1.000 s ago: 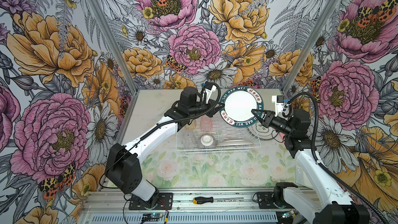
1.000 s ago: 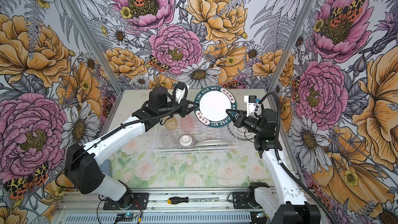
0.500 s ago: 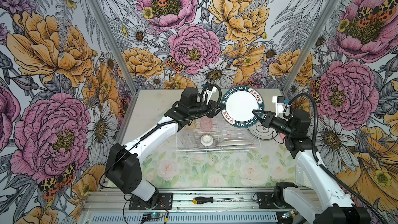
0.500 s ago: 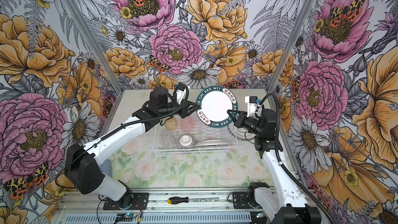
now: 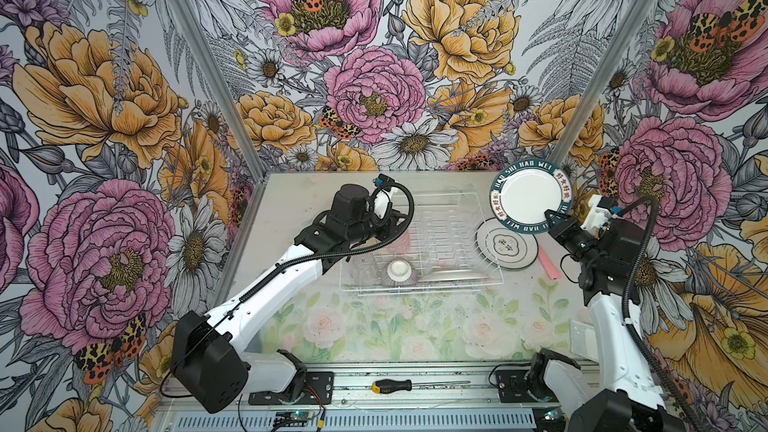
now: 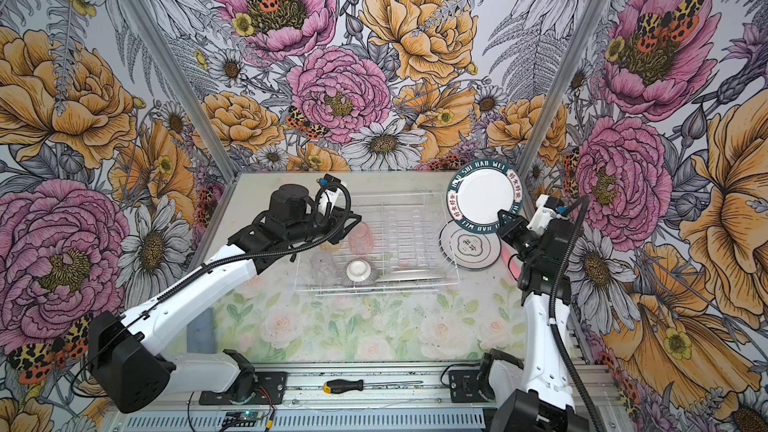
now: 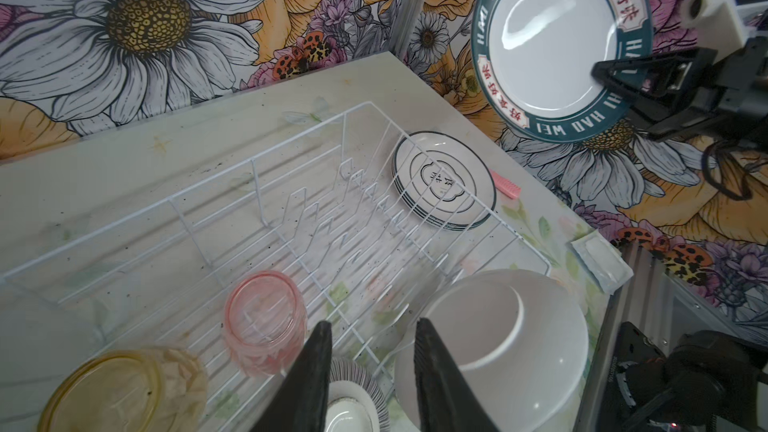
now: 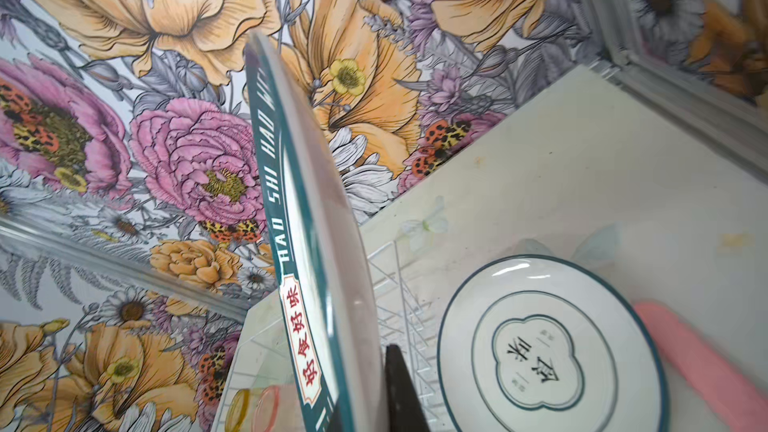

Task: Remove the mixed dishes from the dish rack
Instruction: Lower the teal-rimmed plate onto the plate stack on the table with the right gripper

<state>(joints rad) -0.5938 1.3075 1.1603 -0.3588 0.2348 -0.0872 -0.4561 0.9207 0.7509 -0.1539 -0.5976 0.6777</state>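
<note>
While I watch both arms from my station, the nearest dish is the ribbed purplish-grey bowl (image 5: 400, 273). It sits upside down, white base up, against the near rim of the white wire dish rack (image 7: 254, 176). A clear tumbler (image 6: 322, 265) stands just beside it on the left. Further back in the rack are the pink tumbler (image 7: 264, 330) and the amber tumbler (image 7: 124, 392).

My left gripper (image 7: 371, 326) hangs over the bowl and the pink tumbler with its jaws partly spread and nothing between them.

Just beside the rack's right side, a stack of white plates (image 5: 507, 249) lies flat on the table.

Farthest off, my right gripper (image 5: 550, 218) is pinched tight on the lower rim of a teal-banded plate (image 5: 528, 195). It holds that plate in the air, nearly upright, above the stack.
</note>
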